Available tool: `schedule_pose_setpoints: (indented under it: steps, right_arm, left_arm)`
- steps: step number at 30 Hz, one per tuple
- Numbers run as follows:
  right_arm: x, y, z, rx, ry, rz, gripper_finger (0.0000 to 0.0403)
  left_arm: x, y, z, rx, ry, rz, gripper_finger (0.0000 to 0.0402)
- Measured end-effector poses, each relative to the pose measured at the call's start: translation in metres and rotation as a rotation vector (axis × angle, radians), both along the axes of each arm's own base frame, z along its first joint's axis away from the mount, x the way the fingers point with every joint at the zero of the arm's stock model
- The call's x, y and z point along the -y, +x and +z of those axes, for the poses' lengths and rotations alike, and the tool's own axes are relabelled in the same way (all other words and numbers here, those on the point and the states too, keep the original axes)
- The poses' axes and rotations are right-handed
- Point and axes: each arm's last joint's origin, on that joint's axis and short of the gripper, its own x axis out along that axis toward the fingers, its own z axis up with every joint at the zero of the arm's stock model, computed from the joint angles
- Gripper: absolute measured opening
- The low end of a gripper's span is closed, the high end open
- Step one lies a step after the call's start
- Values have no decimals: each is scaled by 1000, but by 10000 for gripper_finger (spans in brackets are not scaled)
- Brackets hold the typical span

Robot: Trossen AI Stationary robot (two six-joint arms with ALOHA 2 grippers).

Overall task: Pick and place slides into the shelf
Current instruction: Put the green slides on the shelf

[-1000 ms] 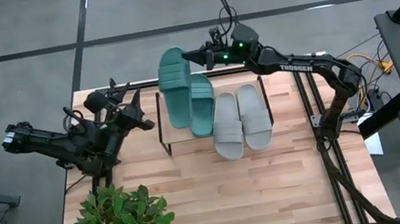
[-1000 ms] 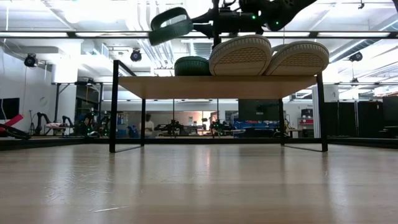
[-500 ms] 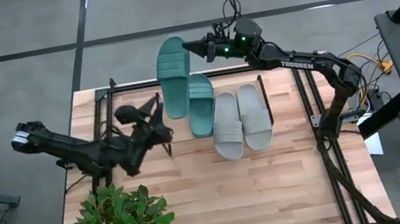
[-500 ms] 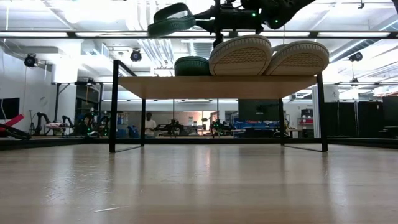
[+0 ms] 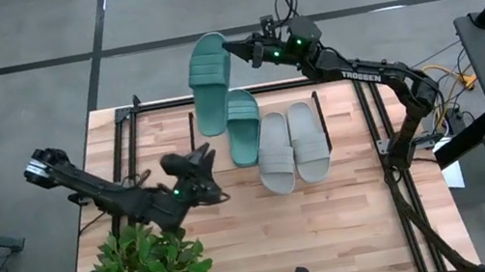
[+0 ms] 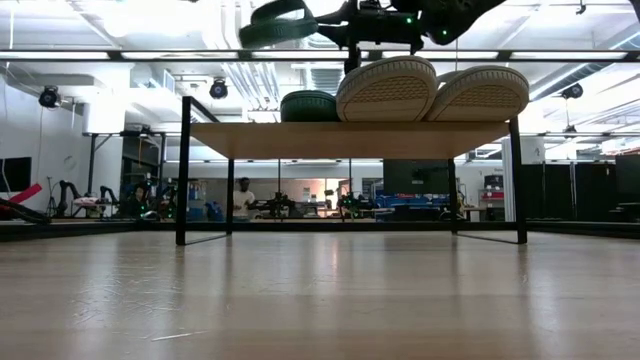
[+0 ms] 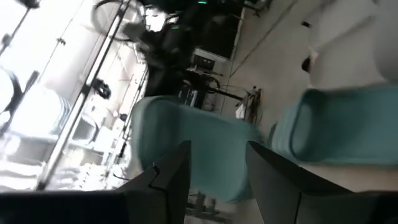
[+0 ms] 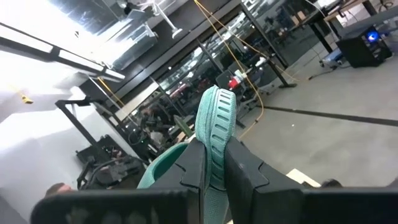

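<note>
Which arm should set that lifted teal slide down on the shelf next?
The right. Its gripper already pinches the lifted teal foam slide above the wooden-topped wire-legged shelf. The left gripper holds nothing, low beside the shelf.

Shelf (image 5: 214,175) left portion free; three slides (image 5: 281,144) crowd right.

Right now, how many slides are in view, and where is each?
4. One teal slide is held in the air by the right gripper; the other teal slide and two grey slides lie side by side on the shelf.
</note>
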Motion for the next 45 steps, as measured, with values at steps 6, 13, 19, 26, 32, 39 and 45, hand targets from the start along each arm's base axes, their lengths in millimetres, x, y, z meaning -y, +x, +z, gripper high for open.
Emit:
schedule_pose_setpoints:
  steps: [6, 13, 19, 26, 32, 39, 45]
  right_arm:
    - [0, 0, 1, 7, 6, -9, 28]
    - [0, -1, 3, 33, 35, 6, 28]
    - [-3, -2, 8, 70, 29, 35, 28]
    - [-4, -1, 8, 65, 32, 51, 28]
    - [-4, -1, 7, 64, 32, 52, 28]
    - [-8, 1, 6, 52, 48, 85, 28]
    - [-11, 3, 6, 53, 50, 99, 28]
  left_arm:
    - [7, 12, -19, -110, 58, 0, 138]
    - [2, 14, -27, -182, 94, 17, 138]
    - [-8, 17, -31, -226, 111, 56, 137]
    - [-28, 23, -31, -229, 103, 128, 136]
    - [-36, 25, -31, -231, 99, 148, 136]
    - [-51, 28, -31, -240, 96, 193, 136]
    - [-57, 30, -31, -243, 92, 197, 136]
